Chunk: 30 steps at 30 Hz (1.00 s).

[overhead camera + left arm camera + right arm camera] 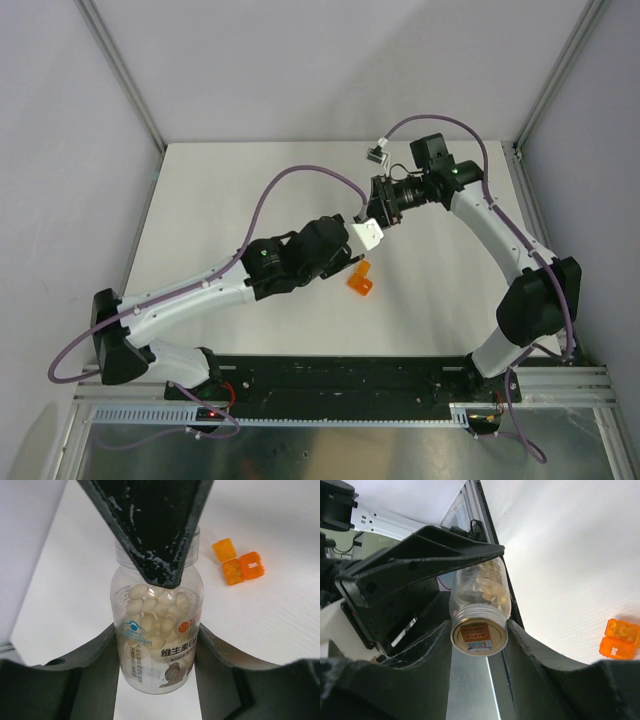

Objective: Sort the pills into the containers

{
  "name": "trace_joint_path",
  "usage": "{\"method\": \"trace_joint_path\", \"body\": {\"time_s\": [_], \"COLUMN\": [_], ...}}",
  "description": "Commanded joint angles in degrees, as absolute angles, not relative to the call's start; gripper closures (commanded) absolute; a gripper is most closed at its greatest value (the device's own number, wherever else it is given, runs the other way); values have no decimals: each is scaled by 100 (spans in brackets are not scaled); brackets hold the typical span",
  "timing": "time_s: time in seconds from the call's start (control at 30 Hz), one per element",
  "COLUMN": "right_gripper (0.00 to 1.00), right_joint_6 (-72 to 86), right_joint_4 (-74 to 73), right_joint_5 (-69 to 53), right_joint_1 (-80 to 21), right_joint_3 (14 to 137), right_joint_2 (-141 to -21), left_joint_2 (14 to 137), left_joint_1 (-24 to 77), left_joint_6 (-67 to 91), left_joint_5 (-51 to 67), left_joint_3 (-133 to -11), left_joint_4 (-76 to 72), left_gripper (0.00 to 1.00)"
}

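A clear vial (157, 625) with a tan cap (479, 636) is full of pale cream pills (150, 605). My left gripper (156, 650) is shut on the vial's body and holds it above the table. My right gripper (480, 635) is shut on the cap end; one of its fingers (155, 530) covers the vial's top in the left wrist view. In the top view the two grippers (375, 225) meet mid-table. The orange two-cell container (360, 280) lies on the table just near of them, with a lid flap open (224, 549). It also shows in the right wrist view (620, 639).
The white table (250, 180) is walled at the left, back and right. A small grey connector (376, 153) on the right arm's cable hangs over the far middle. The black base rail (340, 375) runs along the near edge.
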<state>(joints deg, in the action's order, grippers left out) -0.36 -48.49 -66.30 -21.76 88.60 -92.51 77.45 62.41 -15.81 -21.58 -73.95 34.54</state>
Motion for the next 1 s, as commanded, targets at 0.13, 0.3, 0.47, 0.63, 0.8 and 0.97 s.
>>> {"method": "trace_joint_path", "body": {"time_s": [0.13,0.3,0.47,0.63,0.8,0.97], "right_gripper": [42,23,15,14,14,15], "right_joint_6": [118,-341,-999,-2027,-2918,-3364], "right_joint_4": [-4520,-4734,-5048,-5624,-5993,-6247], "right_joint_5": [-6442,-6336,-6268,-6238,-5436,-5158], "right_joint_1": [-2065,-1731,-1503,-1602,-2388,-2806], "right_joint_3": [8887,8866,8898,9076,9237,9357], "right_joint_2": [-9109,-8612,-7995,-7515,-7148,-7160], "left_joint_2": [7668,7382,6986,6822,7016,7260], "left_joint_1": [6483,6186,5755,5088,4663,4567], "left_joint_6": [-2029,-1932,-1862,-1792,-1727,-1624], "left_joint_5": [-2975,-2342,-1114,1424,3847,4762], "left_joint_3": [-7284,-7198,-7175,-7365,-7667,-7755], "left_joint_4": [2360,2392,2578,3129,3776,4024], "left_gripper": [100,100,100,100,100,100]}}
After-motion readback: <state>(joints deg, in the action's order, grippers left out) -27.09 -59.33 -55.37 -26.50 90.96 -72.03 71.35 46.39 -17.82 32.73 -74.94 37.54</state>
